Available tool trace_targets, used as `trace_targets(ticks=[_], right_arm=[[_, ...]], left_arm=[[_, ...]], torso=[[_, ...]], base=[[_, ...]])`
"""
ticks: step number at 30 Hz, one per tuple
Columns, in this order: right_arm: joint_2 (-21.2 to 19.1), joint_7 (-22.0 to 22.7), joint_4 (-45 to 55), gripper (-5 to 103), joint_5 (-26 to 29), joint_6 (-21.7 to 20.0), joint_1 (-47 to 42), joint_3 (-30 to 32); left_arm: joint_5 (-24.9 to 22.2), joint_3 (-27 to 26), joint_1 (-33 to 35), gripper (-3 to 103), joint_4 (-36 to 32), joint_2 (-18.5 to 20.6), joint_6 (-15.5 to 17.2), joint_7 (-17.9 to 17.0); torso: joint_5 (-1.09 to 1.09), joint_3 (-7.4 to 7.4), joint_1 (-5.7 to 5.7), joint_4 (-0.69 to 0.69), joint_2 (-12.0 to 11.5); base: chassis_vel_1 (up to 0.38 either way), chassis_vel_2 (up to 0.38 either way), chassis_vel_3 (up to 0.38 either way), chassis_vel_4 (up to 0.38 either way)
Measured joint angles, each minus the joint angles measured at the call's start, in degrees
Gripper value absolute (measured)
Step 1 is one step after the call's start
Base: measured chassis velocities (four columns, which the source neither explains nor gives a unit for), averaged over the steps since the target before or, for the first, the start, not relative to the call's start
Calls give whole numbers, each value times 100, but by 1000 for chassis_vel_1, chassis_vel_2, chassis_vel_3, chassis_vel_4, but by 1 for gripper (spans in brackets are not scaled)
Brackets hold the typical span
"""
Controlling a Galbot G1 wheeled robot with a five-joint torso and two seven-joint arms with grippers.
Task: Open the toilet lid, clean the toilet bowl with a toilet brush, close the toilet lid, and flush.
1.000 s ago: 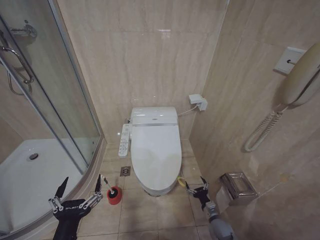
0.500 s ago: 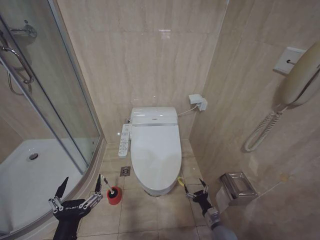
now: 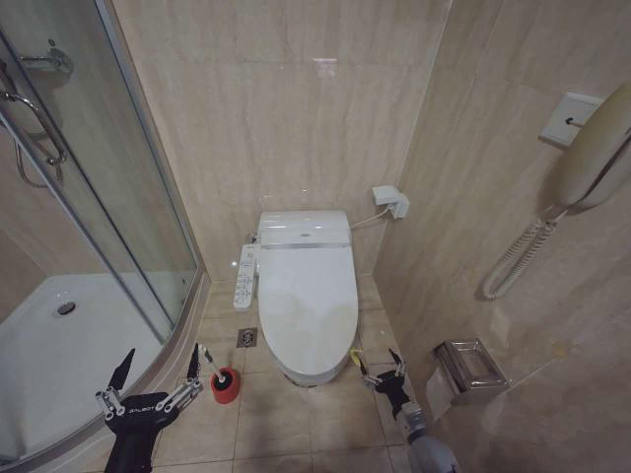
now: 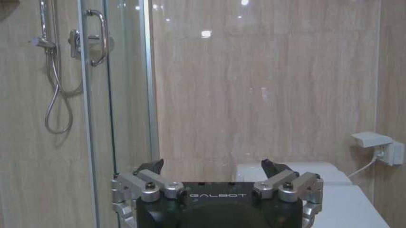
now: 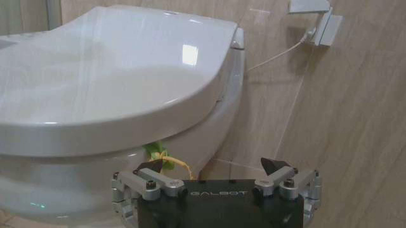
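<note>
R gripper [image 3: 378,369] spread wide beside glossy oval toilet lid [image 3: 307,304], shut flat; L gripper [image 3: 156,373] wide too.

shower door [image 3: 99,177] glass, left | wall phone [image 3: 592,148] right | paper holder [image 3: 471,365] below | floor drain [image 3: 246,337]

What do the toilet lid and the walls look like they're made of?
The toilet lid looks like glossy white plastic: smooth, thin-edged, with soft light reflections. The walls seem to be polished beige stone or ceramic tile, judging by faint veining, grout lines and mirror-like glare; which one isn't clear.
</note>
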Motion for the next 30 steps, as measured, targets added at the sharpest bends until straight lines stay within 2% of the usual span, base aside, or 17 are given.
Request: trace_targets(ticks=[9, 30], right_arm=[[182, 6, -681, 100, -83, 201, 388, 10], [248, 127, -1306, 102, -287, 332, 798, 102]], left_arm=[[0, 0, 0, 100, 0, 0, 0, 0], [0, 0, 0, 100, 0, 0, 0, 0]], torso=[[1, 0, 0, 0, 0], [0, 0, 0, 0, 0]], base=[[0, 0, 0, 0], [0, 0, 0, 0]])
